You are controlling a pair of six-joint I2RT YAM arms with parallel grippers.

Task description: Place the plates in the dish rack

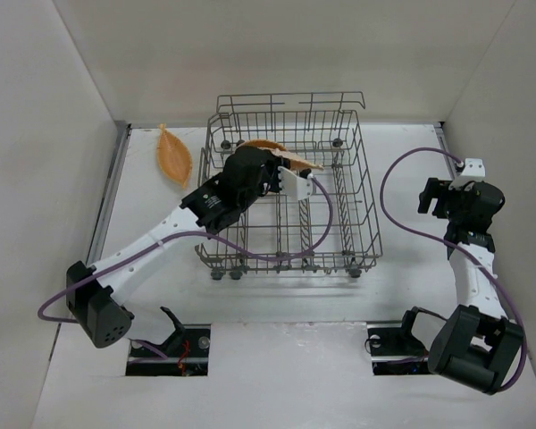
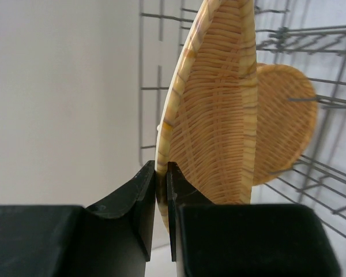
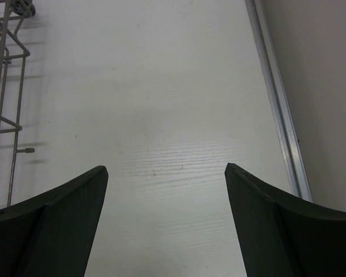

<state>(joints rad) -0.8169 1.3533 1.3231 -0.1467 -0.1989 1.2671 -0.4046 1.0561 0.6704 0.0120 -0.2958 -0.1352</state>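
A: Plates, what do they look like?
B: Orange-tan, shallow, fine woven ribbing. The held plate (image 2: pixel 219 115) stands on edge, and the left wrist view shows its weave and pale rim clearly.
A: Who's got it?
B: The left gripper (image 2: pixel 161 170). Its jaws are pinched to a sliver on the plate's lower rim. It's over the dish rack (image 1: pixel 368 214), rear half, left of centre.
A: Other plates?
B: There's a second plate (image 2: pixel 285 121) just behind it, among the rack wires. I can't tell if it sits between tines. A third plate (image 1: pixel 174 154) lies on the table (image 1: pixel 152 232) outside the rack, near its rear left corner. It reads leaf-shaped from above.
A: What does the top view add?
B: The layout. A grey wire rack sits mid-table, with a taller back and small wheels along the front. The left arm (image 1: pixel 161 237) reaches in from the near left. That third plate shows only there. But the arm's black body hides most of the held plate from above, so only orange and tan slivers show. The grip and the texture come from the wrist view alone.
A: Right side?
B: The right gripper (image 3: pixel 166 168) is spread wide with nothing between the fingers. It's over bare table, right of the rack and well apart from it. Its own view catches just a bit of rack wire at the left and a metal rail (image 3: pixel 277 104) along the table edge.
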